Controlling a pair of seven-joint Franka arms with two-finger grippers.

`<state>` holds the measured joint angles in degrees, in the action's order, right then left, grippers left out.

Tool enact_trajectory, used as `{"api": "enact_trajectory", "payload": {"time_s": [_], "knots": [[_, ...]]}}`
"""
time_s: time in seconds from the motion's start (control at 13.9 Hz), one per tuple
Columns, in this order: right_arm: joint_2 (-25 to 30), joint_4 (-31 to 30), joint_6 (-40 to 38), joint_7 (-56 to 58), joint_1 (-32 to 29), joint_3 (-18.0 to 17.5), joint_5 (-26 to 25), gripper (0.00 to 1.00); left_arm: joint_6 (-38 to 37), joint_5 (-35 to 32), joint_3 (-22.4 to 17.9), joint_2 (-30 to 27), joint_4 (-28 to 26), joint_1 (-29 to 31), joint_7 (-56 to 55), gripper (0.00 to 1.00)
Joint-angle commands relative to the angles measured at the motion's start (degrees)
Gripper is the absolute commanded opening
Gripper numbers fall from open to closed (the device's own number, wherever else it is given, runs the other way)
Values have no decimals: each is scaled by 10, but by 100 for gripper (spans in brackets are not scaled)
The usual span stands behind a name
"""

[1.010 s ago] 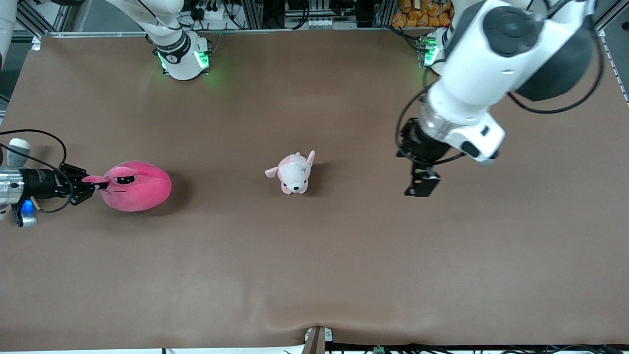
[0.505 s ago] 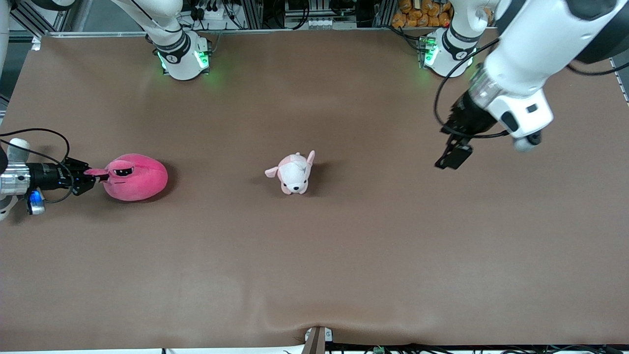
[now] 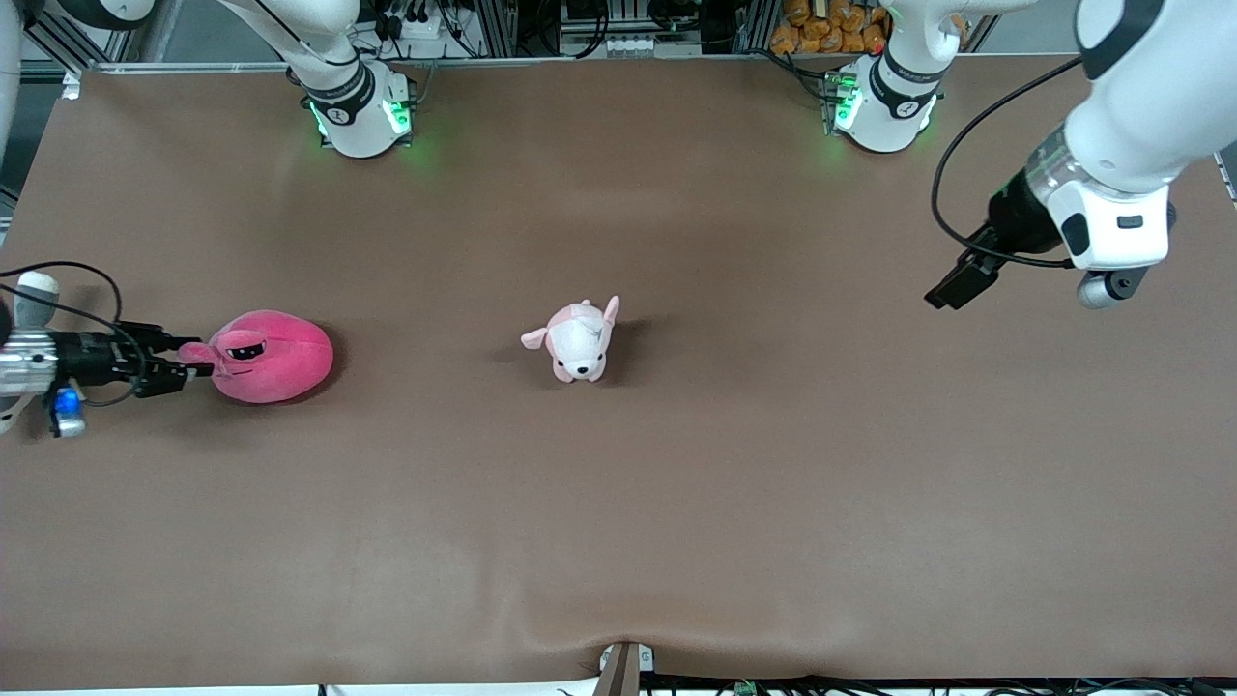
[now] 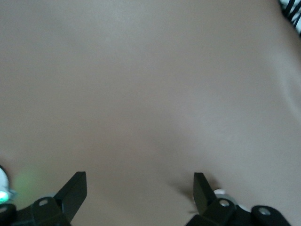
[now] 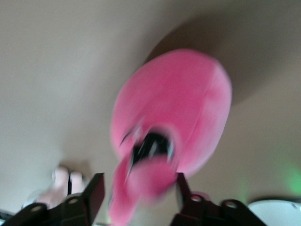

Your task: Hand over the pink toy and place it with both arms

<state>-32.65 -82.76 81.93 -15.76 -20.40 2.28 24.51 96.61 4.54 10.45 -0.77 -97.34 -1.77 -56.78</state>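
Observation:
The pink toy (image 3: 271, 356) lies on the brown table (image 3: 618, 503) toward the right arm's end, its dark eyes up. It takes up the middle of the right wrist view (image 5: 178, 103). My right gripper (image 3: 186, 361) is low at the toy's protruding snout, and its fingers are opening on either side of the snout to let it (image 5: 138, 188) go. My left gripper (image 3: 952, 285) is open and empty, up over the table toward the left arm's end. Its wrist view (image 4: 139, 188) shows only bare table between the fingers.
A small pale pink-and-white puppy plush (image 3: 577, 340) stands in the middle of the table, between the two grippers. The arms' bases (image 3: 359, 111) stand along the table's edge farthest from the front camera.
The right gripper's fingers are opening off the toy's snout, and the toy has settled on the table. The left arm has swung away from the middle toward its own end of the table.

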Motion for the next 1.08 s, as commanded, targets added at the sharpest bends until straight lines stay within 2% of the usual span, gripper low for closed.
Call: {"api": "enact_trajectory", "payload": {"time_s": [0.0,0.07,0.22,0.29,0.5,0.72,0.87,1.01], "knots": [[2,137,-88,1,50,-13,-91,100,-25,12,-18,-23,-14,0,95,100],[2,172,-112,2,70,-16,-130,100,-34,12,-30,-23,-13,-1,137,100],[16,224,-152,0,104,-11,-144,100,-49,9,-51,-27,-13,-3,224,100],[45,227,-161,-4,110,-12,-144,100,-56,7,-63,-27,-12,-10,261,100],[107,226,-162,5,146,-17,-141,100,-67,-2,-89,-27,-9,-24,375,100],[151,224,-173,69,147,-15,-131,100,-78,-68,-87,-25,-7,-35,447,100],[184,211,-187,93,161,-14,-156,100,-85,-72,-89,-23,-2,-32,510,100],[224,163,-183,95,174,-14,-167,100,-103,-72,-96,-23,9,-29,568,100]]}}
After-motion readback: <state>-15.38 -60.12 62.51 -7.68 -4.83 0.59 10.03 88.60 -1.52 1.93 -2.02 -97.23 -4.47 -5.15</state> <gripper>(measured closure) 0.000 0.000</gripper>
